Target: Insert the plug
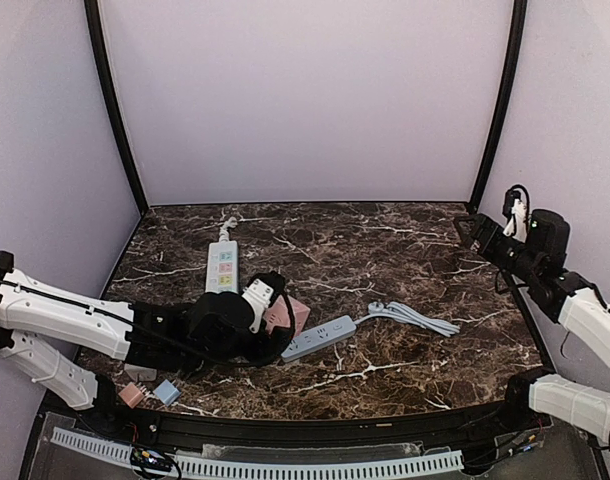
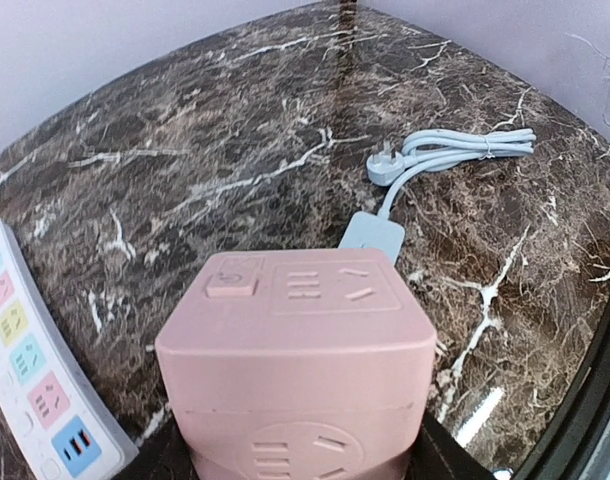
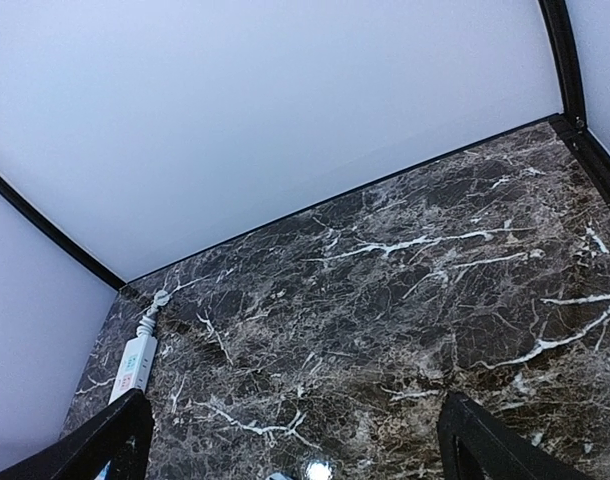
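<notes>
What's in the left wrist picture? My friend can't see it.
A pink cube socket sits close up, gripped between dark fingers. Behind it lie a pale blue power strip with bundled cord and, left, a white strip with colourful sockets.

Two power strips (image 1: 222, 266) (image 1: 318, 338), one pink cube socket (image 2: 295, 350), one plug (image 2: 382, 166).
</notes>
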Tool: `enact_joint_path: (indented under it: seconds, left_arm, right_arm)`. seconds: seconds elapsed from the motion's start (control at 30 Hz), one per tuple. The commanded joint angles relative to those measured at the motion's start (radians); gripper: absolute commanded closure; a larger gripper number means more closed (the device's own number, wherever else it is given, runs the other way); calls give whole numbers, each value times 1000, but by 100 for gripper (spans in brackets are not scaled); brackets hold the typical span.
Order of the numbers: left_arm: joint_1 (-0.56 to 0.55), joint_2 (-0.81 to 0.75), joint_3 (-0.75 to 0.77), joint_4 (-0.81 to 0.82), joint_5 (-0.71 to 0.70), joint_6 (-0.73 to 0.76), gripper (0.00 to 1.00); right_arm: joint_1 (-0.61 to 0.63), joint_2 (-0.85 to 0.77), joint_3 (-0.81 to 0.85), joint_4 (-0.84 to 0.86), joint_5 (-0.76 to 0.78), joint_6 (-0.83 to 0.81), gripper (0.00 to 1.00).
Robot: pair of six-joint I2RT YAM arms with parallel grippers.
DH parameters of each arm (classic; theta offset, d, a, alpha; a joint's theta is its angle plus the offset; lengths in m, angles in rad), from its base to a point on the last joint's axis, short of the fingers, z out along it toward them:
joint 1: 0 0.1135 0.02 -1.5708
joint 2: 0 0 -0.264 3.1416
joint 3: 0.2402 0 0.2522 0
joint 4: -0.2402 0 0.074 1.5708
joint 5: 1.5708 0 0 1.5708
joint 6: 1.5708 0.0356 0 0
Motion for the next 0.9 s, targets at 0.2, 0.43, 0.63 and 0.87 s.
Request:
enact_joint_path:
  seconds: [0.2,0.43,0.63,0.87]
  left_arm:
    - [-2,79,-72,508,-75,510,99]
    - [-1,133,-107,663,-54,685,99]
    - [19,188,-109,701,-16,717,99]
    - [54,161,-166,703,99,667,99]
  right_arm:
    - [11,77,11,125,-193,30,1]
    - [56,62,-32,215,-195,95,1]
    - [93,8,-59,215,-99,179,1]
    - [126,8,-31,185,-252,147,1]
